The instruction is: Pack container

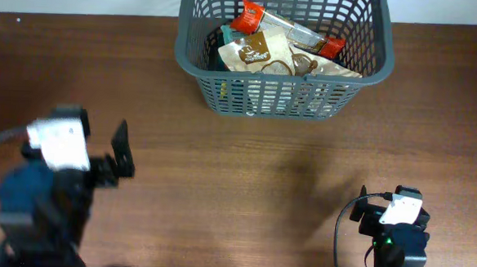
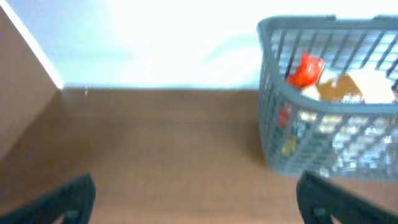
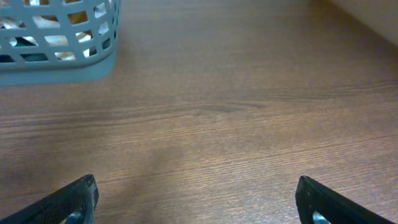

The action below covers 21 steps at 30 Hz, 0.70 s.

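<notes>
Item: the container (image 1: 273, 96), one plastic basket, dark grey (it reads paler, nearly blue-grey, in the right wrist view (image 3: 56, 65)).
Build: rectangular with rounded corners, a thick smooth rim, and walls of slotted lattice, so the contents show through the sides (image 2: 323, 134).
Position: upright on the worktop (image 1: 244, 175), at the far edge, a little right of the middle and well apart from both arms.
Size relation: far larger than any packet in it.
Contents, top layer: a long clear packet with red ends (image 1: 289, 31) lying slantwise across the far side, and a tan-and-brown pouch (image 1: 255, 51) tilted just beside it toward the near left corner of the basket.
Contents, lower: pale wrapping under these two, its kind not readable.
Worktop: brown wood grain, meeting a white wall (image 2: 155, 43) along the far edge.
Left pincer (image 2: 199, 205): jaws spread wide with nothing between them; seen from overhead (image 1: 123, 154) it is near the left edge, facing the far side, with the basket off to its right.
Right pincer (image 3: 199, 205): jaws likewise spread wide and bare, over plain wood near the near right corner; the basket's near corner shows at the upper left of its camera.
Right arm (image 1: 397, 228): folded close to the near edge.
</notes>
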### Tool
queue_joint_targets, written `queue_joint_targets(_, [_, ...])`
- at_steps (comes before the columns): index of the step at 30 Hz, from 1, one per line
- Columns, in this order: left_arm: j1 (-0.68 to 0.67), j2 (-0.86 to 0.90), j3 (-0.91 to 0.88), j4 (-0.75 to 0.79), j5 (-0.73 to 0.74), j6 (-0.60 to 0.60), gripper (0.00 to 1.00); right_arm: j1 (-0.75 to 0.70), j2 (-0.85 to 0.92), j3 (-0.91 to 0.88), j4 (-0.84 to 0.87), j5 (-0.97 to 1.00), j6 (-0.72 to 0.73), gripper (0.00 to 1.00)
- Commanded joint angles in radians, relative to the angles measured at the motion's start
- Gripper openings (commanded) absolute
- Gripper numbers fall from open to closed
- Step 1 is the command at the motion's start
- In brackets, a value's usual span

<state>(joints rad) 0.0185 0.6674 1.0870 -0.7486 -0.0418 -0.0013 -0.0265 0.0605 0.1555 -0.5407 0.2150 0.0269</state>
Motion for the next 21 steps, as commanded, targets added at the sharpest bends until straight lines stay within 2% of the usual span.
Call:
queue_joint_targets(1, [-0.011, -0.145, -0.196, 0.113, -0.008, -0.006, 0.99, -0.008, -0.01, -0.008, 0.002, -0.002, 0.012, 0.99])
queue_joint_targets(5, [-0.011, -0.306, -0.407, 0.242, -0.008, -0.006, 0.99, -0.008, -0.01, -0.008, 0.002, -0.002, 0.012, 0.99])
queue_joint_targets(9, [-0.011, -0.431, -0.577, 0.283, -0.008, -0.006, 0.99, -0.008, -0.01, -0.008, 0.002, -0.002, 0.012, 0.99])
queue_joint_targets(14, [-0.011, -0.544, -0.724, 0.303, -0.008, -0.006, 0.99, -0.008, -0.01, -0.008, 0.002, -0.002, 0.012, 0.99])
queue_joint_targets(21, [-0.011, -0.664, -0.867, 0.414, -0.008, -0.006, 0.99, -0.008, -0.01, -0.008, 0.002, -0.002, 0.012, 0.99])
